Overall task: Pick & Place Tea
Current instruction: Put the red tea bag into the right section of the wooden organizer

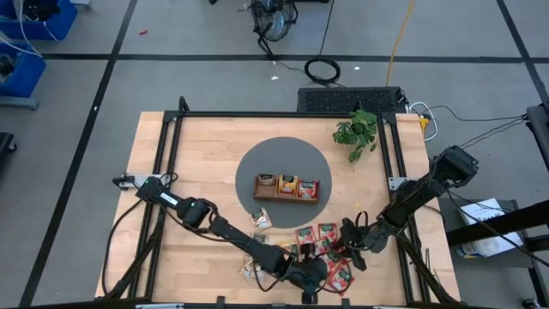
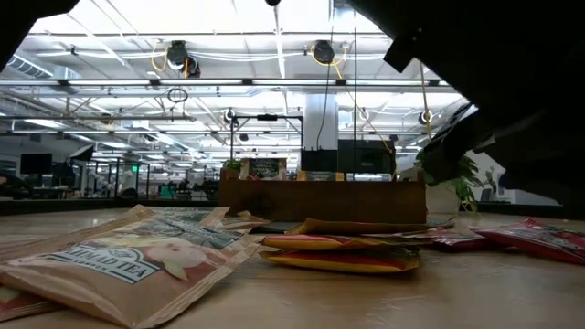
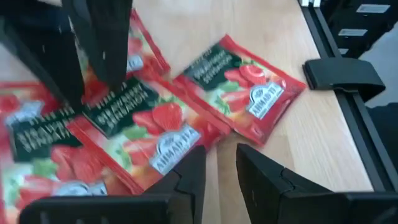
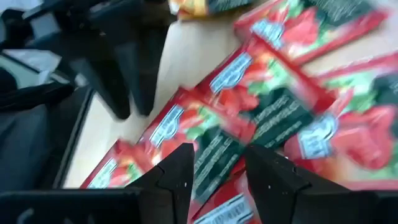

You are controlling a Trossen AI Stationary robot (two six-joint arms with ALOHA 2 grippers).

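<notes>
Several tea packets lie flat near the table's front edge: red ones (image 1: 327, 232) (image 3: 245, 93) (image 4: 249, 118), pale ones (image 1: 260, 221) (image 2: 137, 260) and orange ones (image 2: 338, 251). My left gripper (image 1: 319, 279) (image 3: 221, 174) hovers open above the bare wood beside a red packet (image 3: 149, 124). My right gripper (image 1: 345, 249) (image 4: 217, 180) stands open just above another red packet. Neither has anything between its fingers. The two grippers face each other closely over the red pile.
A brown wooden tray (image 1: 287, 187) with three packets in it sits on a grey round mat (image 1: 257, 159) at the table's middle. A green plant (image 1: 356, 130) stands at the far right. A black rail (image 3: 348, 106) runs along the table's right side.
</notes>
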